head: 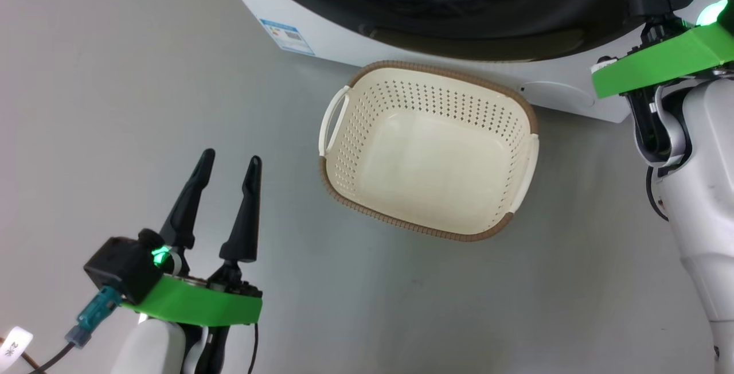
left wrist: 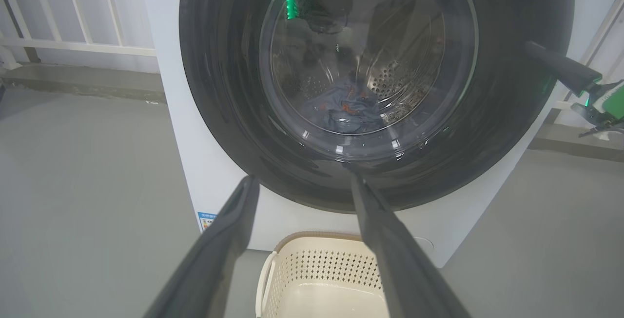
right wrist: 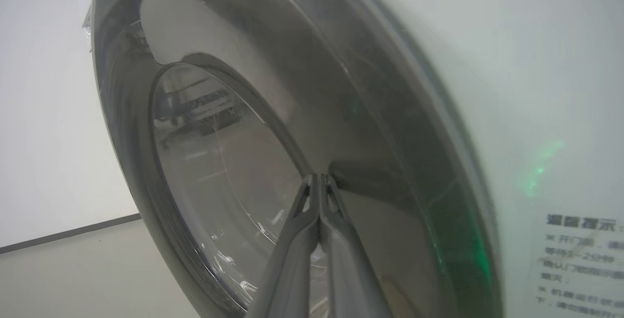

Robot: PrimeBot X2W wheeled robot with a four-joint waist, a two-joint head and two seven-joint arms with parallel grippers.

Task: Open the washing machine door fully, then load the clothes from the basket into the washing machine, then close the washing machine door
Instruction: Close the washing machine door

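Observation:
The washing machine stands with its black washing machine door flush against the white front. Through the glass, blue clothes with orange motifs lie in the steel drum. The cream basket sits on the floor before the machine with nothing in it. My left gripper hangs open and empty to the basket's left, pointing at the door. My right gripper is shut on nothing, its tips at the door's black ring beside the glass, touching it or nearly so.
Grey floor spreads around the machine. A blue label sticker marks its lower corner. A white railing stands behind to the left. My right arm's green wrist plate is close to the machine's front, right of the basket.

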